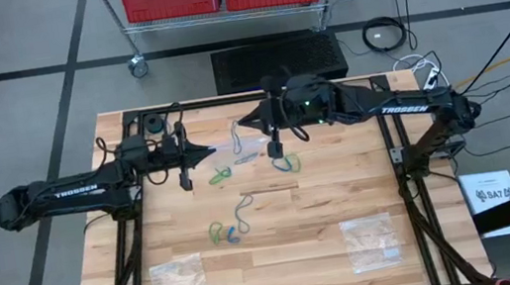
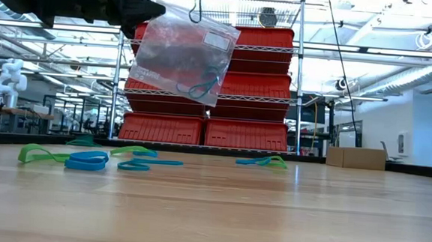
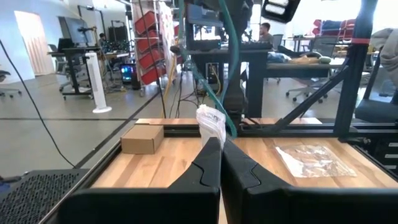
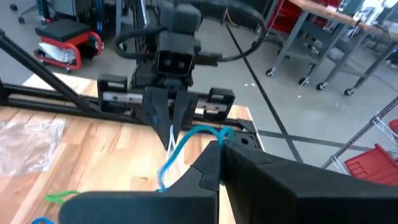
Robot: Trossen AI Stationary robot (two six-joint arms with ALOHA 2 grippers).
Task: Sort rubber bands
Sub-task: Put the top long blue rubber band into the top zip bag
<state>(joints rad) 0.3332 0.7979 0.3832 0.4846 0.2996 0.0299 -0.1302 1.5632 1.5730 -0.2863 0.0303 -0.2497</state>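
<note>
Wood table [image 1: 330, 252]: two flat bags [image 1: 179, 281], four band clusters [image 1: 229, 233] mid-table. Left gripper [image 1: 208, 152] fingers together, clamped on third bag [image 2: 182, 55], airborne. Right gripper [image 1: 244, 122] pinches blue band [image 4: 186, 146] at bag mouth.

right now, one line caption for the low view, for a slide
Left hand holds a clear crinkly plastic bag in the air above thin blue and green rubber bands scattered on the wooden table.

overhead, table-level, two wrist views
</note>
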